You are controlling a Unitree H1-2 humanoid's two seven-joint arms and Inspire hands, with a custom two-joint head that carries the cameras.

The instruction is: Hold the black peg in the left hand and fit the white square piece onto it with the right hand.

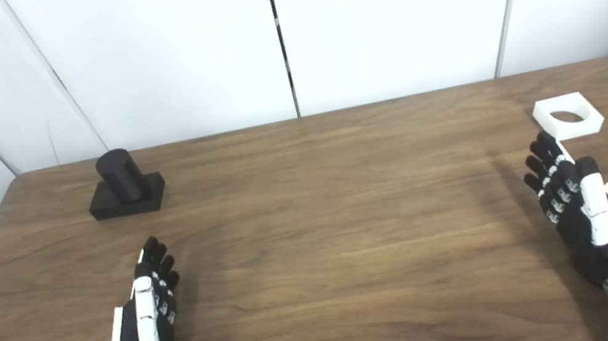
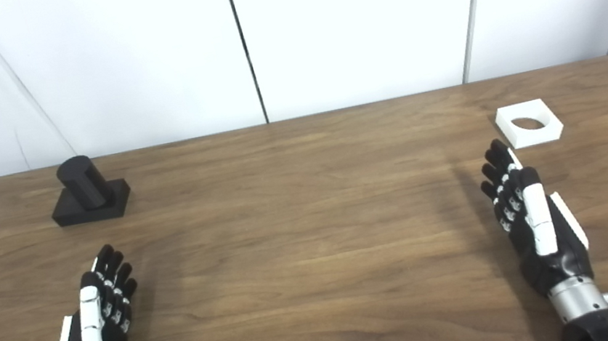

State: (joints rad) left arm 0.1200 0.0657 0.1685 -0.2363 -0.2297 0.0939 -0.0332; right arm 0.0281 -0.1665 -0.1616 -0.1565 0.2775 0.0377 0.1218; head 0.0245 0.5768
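Black peg (image 1: pixel 125 184) upright far left, white square piece (image 1: pixel 568 116) far right; left hand (image 1: pixel 145 314), right hand (image 1: pixel 584 215) released, empty, staged for reach.

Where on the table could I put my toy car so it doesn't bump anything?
The wide bare middle, between the black peg at far left and the white square piece at far right, is free. It is tighter near the right hand, just short of the white piece, and around the left hand.
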